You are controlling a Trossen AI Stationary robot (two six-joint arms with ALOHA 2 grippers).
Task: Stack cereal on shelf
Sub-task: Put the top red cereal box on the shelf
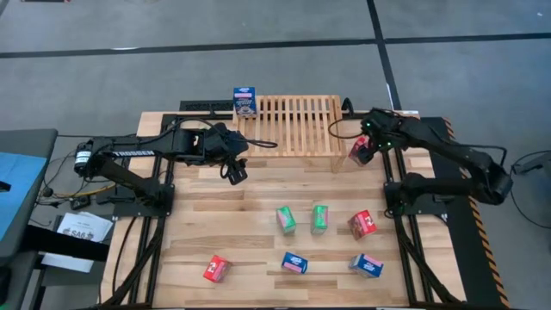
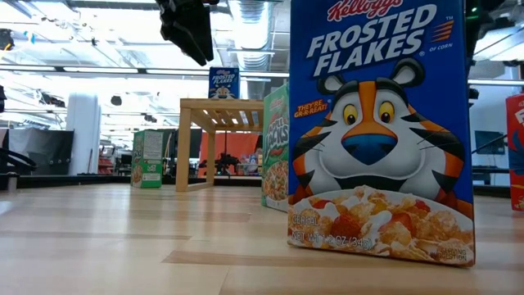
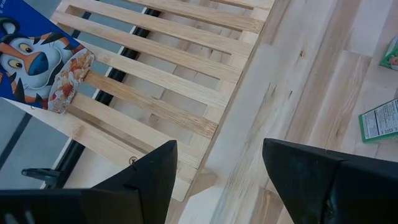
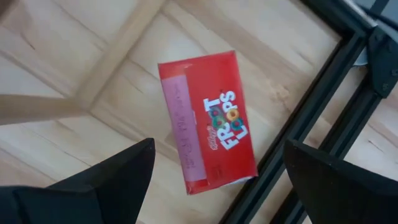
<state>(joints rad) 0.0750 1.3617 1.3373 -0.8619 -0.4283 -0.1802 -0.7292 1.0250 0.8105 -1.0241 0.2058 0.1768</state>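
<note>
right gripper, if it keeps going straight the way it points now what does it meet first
Most likely the red Froot Loops cardboard cereal box, standing upright on the plank tabletop by the rack's right end. It sits centred between the open jaws of the right gripper; how far off is unclear.

Frosted Flakes box (image 2: pixel 381 131) blue, tiger print. Froot Loops box (image 4: pixel 207 121) red, pink side. Shelf (image 1: pixel 297 126) pale wood slats. Bench (image 1: pixel 258 215) light planks.
</note>
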